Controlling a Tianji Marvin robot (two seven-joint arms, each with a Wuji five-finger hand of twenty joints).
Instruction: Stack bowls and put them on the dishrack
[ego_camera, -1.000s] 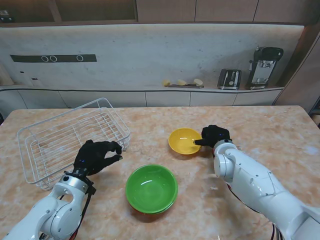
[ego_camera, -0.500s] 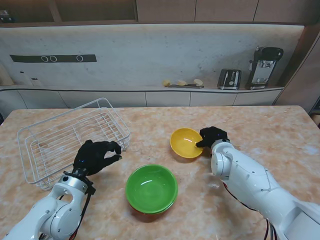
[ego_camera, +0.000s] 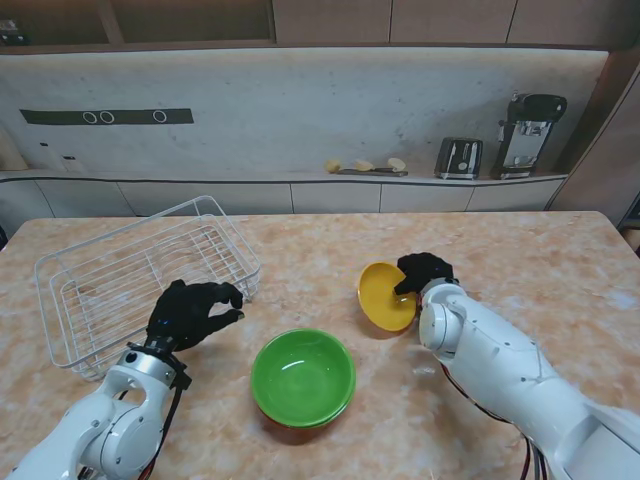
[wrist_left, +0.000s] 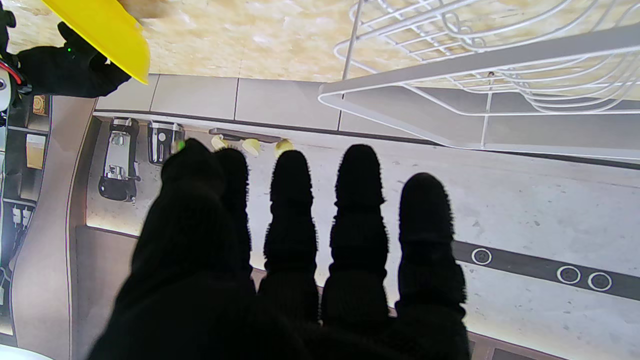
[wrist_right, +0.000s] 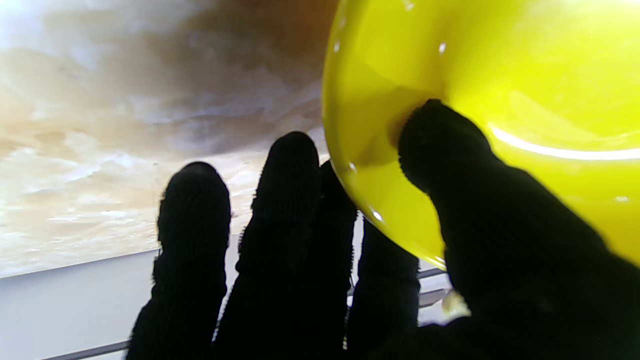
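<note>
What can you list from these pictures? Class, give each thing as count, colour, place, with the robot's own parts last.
yellow bowl: one, yellow, tilted, gripped at its rim, right of centre.
green bowl: one, green, on the table, nearest to me.
dishrack: one, white wire, on the table's left.
table: one, beige marble.
toaster: one, silver and black, on the far counter.
coffee machine: one, black and silver, far counter, right.
left hand: one, black glove, holding nothing, beside the dishrack.
right hand: one, black glove, holding the yellow bowl.
</note>
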